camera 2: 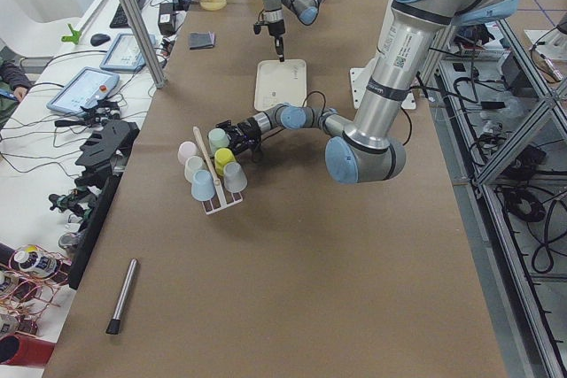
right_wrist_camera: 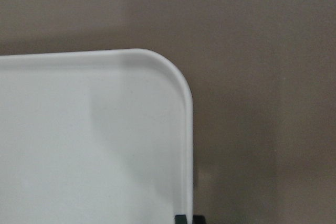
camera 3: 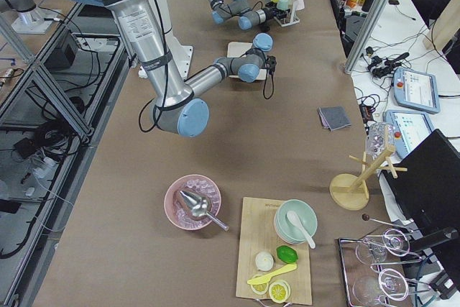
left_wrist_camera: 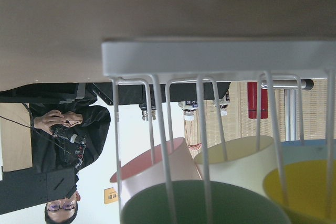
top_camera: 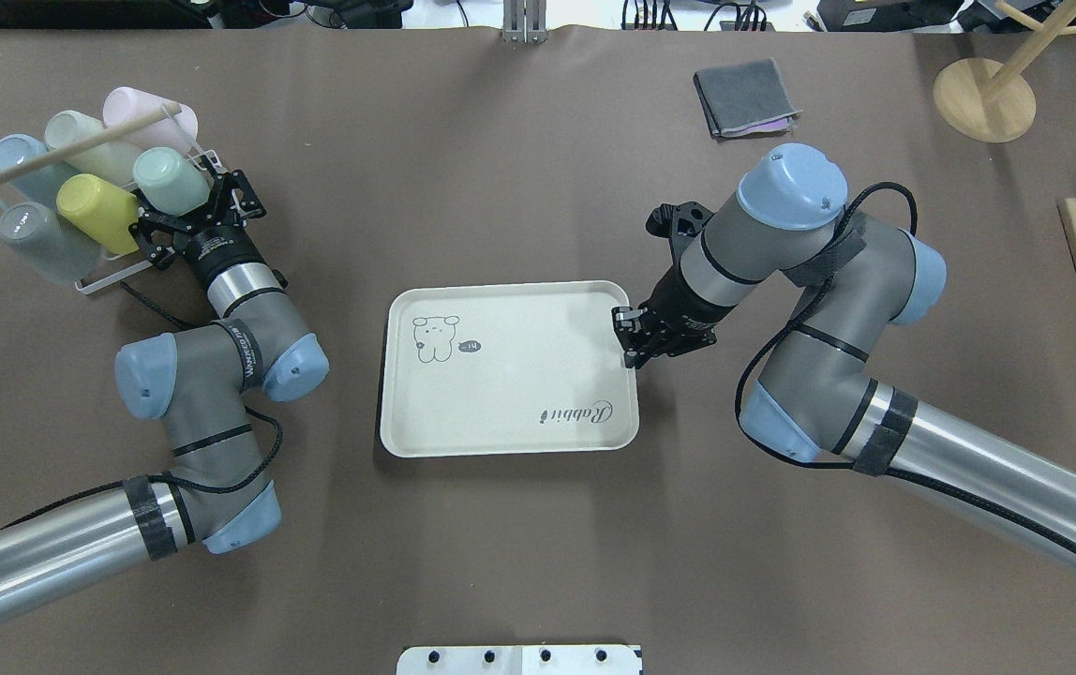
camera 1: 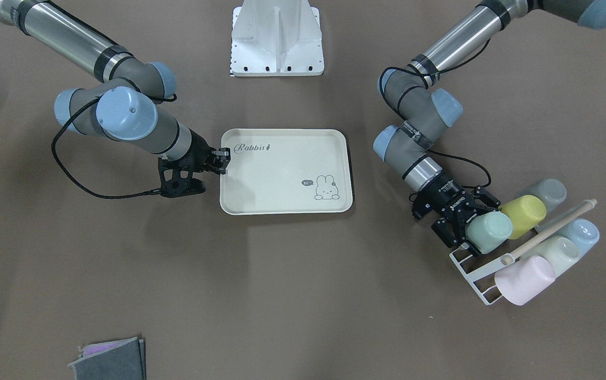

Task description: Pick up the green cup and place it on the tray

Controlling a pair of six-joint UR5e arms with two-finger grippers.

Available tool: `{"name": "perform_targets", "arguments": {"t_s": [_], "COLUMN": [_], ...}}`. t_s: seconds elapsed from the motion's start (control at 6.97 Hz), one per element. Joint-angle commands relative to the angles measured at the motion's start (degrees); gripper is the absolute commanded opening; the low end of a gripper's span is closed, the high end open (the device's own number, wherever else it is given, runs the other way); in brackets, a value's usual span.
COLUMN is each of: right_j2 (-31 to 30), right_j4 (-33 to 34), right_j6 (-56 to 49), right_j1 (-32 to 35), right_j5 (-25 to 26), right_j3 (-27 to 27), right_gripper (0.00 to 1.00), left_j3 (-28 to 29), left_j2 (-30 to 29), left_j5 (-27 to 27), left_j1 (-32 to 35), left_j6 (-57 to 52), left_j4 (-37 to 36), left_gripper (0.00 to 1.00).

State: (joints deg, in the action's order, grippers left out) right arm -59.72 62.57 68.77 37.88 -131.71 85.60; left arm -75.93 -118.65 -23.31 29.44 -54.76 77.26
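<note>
Rack (camera 1: 474, 274) holds one green cup (camera 1: 489, 232), five others; one tray (camera 1: 282, 174) apart.

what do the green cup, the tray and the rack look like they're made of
green cup: likely plastic, matte, even pastel colour, no glare.
tray: probably plastic or melamine, smooth cream surface, printed drawing.
rack: looks like white-coated metal wire, thin bars.
</note>
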Motion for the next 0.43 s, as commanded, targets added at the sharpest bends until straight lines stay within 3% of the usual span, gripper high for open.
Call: {"name": "perform_targets", "arguments": {"t_s": [0.0, 0.29], "right_j2": [-0.5, -0.7], "right_j4": [-1.4, -1.5], "right_j6": [0.4, 0.6], "right_j1": [-0.6, -0.5], "right_j5": [0.3, 0.3], "right_j3": [-0.1, 0.1], "right_gripper": [0.0, 0.0], "left_j3": [0.0, -0.5], "left_j2": [0.0, 0.0], "left_j5": [0.2, 0.2], "left_j1": [0.0, 0.1], "left_j6": [0.0, -1.2], "left_j4": [0.0, 0.0], "left_gripper": [0.56, 0.56]}}
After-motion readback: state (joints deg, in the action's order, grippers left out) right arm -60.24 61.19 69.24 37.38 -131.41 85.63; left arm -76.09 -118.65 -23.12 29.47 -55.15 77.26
